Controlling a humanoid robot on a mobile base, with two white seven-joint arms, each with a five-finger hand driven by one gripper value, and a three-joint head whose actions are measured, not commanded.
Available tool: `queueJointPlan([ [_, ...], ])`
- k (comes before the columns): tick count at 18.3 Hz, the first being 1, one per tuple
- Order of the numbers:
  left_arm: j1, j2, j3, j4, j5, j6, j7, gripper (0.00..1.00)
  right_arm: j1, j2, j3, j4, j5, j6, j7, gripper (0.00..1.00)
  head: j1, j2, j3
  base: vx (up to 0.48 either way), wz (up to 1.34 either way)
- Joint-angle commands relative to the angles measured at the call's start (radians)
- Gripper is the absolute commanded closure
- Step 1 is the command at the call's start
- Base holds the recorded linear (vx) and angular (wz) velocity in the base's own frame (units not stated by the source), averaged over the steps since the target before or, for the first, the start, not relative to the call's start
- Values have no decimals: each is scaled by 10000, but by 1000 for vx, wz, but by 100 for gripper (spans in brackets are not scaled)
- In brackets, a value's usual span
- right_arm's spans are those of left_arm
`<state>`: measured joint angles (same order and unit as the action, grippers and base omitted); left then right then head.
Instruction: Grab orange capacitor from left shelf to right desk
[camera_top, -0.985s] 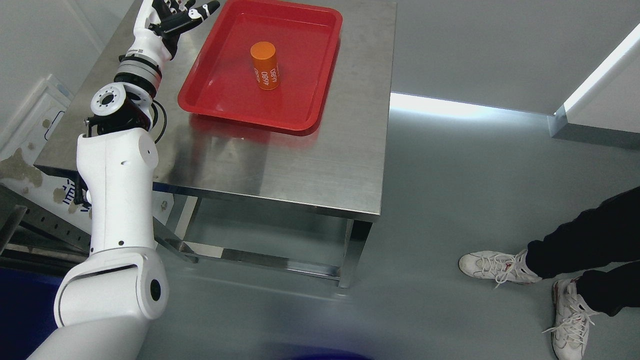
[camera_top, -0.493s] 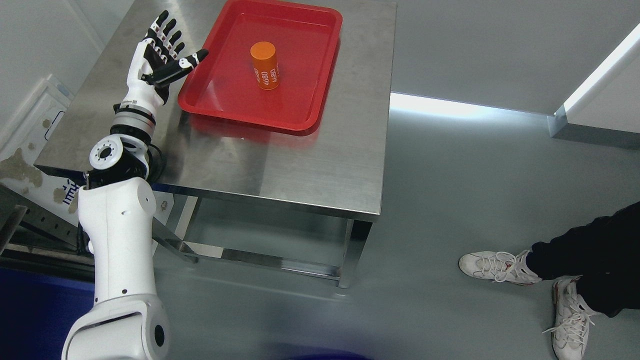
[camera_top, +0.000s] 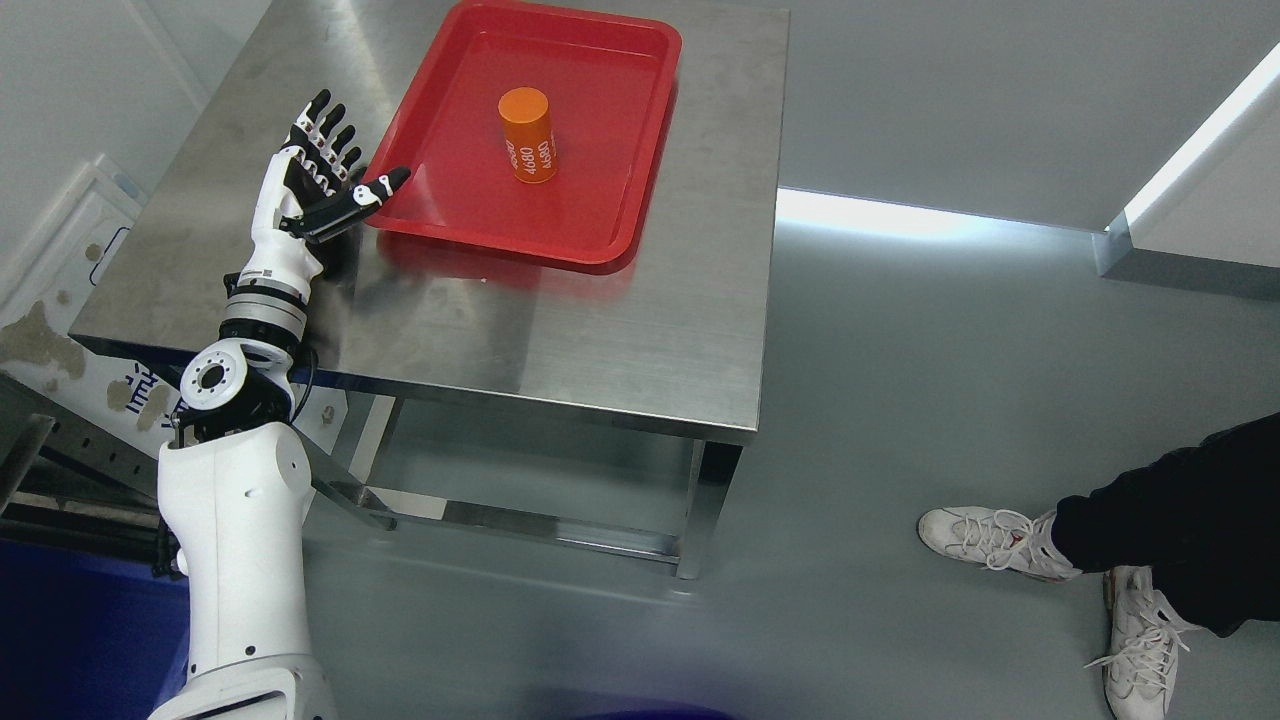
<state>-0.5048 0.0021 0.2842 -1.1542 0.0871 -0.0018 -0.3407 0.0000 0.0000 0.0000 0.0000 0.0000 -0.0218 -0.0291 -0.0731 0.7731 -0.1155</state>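
An orange capacitor with white print stands upright in the middle of a red tray on a steel desk. My left hand hovers over the desk just left of the tray's near left corner, fingers spread, palm facing sideways toward the tray, holding nothing. Its thumb points toward the tray edge. The capacitor stands well to the right of the hand, apart from it. The right arm does not show.
A person's legs in dark trousers and white sneakers stand on the grey floor at the lower right. A shelf frame shows at the lower left edge. A white wall step lies at the right.
My left hand has drawn back toward me along the tray's left side, from the far corner to the near corner, staying open. The capacitor has not moved.
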Motion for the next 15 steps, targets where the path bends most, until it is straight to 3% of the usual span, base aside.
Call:
queueJointPlan([
  [1, 325, 154, 72, -500, 141, 19, 17, 0, 199, -174, -123, -175, 46, -27, -1, 0, 0, 0, 0, 13, -11],
  [15, -1272, 154, 149, -654, 341, 617, 32, 0, 199, -174, -123, -175, 46, -27, -1, 0, 0, 0, 0, -3, 1],
])
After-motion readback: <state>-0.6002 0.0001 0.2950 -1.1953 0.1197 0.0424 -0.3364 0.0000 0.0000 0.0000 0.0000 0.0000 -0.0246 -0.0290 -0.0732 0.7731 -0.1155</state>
